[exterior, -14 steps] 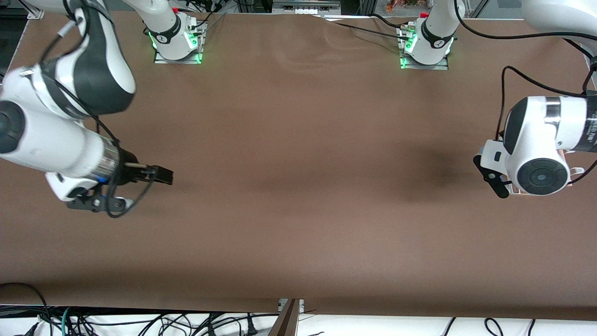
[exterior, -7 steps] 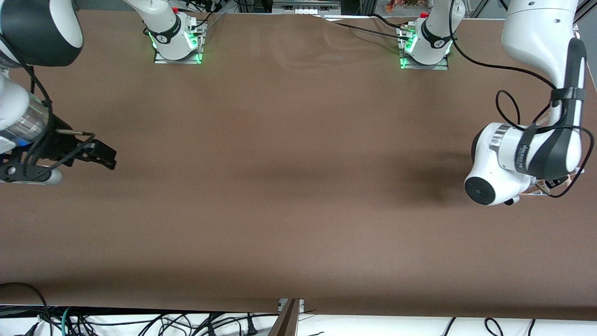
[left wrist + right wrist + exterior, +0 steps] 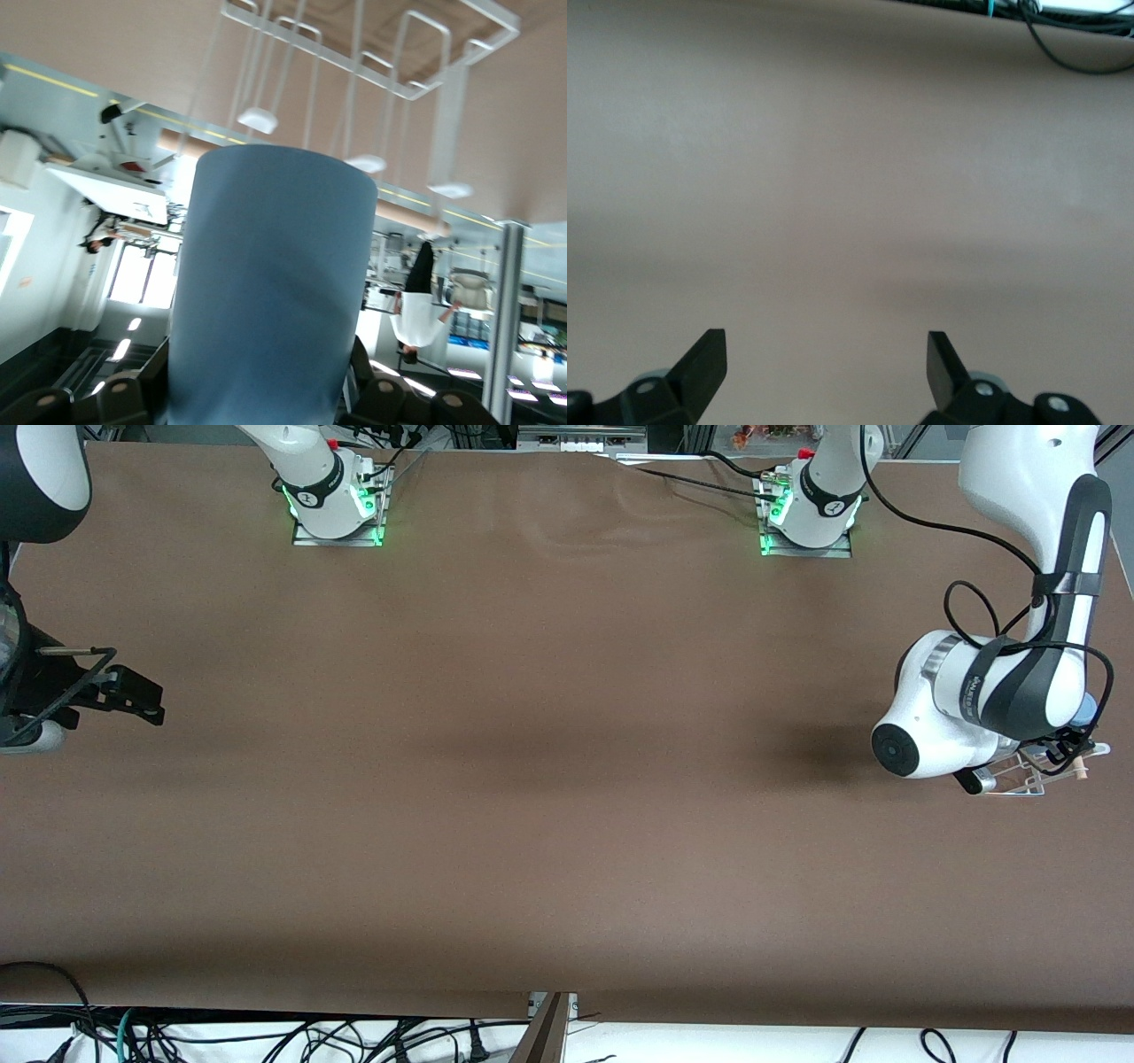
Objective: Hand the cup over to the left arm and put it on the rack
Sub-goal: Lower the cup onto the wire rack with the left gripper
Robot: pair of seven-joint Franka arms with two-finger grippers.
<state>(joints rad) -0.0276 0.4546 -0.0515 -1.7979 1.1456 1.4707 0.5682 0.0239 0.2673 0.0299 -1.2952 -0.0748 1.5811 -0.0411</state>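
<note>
Blue cup (image 3: pixel 266 292) | gripped by left end effector (image 3: pixel 257 398) | axis toward rack (image 3: pixel 372 53), 12 o'clock | right end effector (image 3: pixel 824 363) spread, empty, waiting over surface (image 3: pixel 567 779)

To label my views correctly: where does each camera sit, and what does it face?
Front: high across the table, facing the bases; left arm and right arm show.
Left wrist: faces the rack past the held cup; left tool shows.
Right wrist: faces bare table; open right tool shows.
Front and left wrist share the rack.
</note>
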